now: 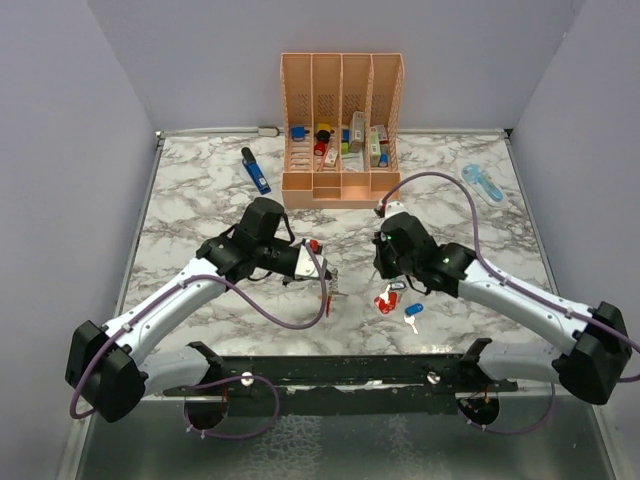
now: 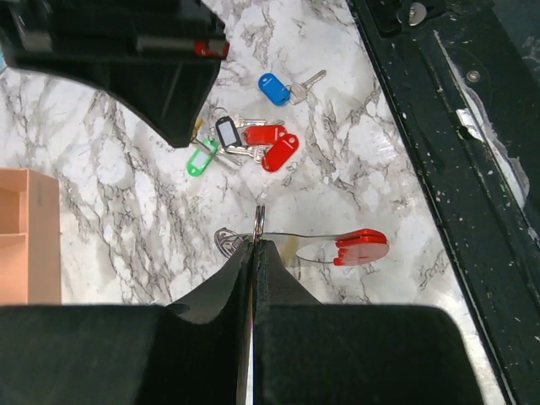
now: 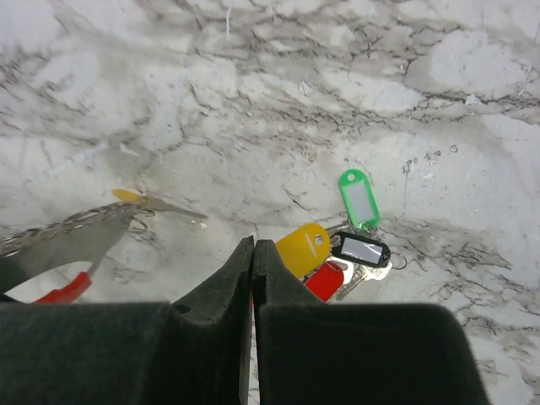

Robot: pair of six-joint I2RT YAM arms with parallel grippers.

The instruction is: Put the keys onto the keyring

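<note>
In the left wrist view the left gripper (image 2: 254, 243) has its two fingers pressed together, and they pinch the thin metal ring of the keyring (image 2: 259, 219), which stands upright just above the fingertips at the centre of the frame. Its short chain (image 2: 226, 242) hangs to the left of the fingers, and its red strap (image 2: 363, 247) hangs in the air to the right.

The keys (image 2: 249, 139) lie in a loose bunch above the centre of this view, with red, green and black tags touching one another. One key with a blue tag (image 2: 274, 88) lies apart, a little higher and to the right.

In the right wrist view the right gripper (image 3: 253, 246) also has its fingers closed tight. It cannot be told whether something is caught between them. A yellow tag (image 3: 304, 246) lies just beside the fingertips on the right, with a black tag (image 3: 361, 250) and a green tag (image 3: 358, 196) further right.

In the top view the orange rack (image 1: 342, 130) stands at the upper centre.
</note>
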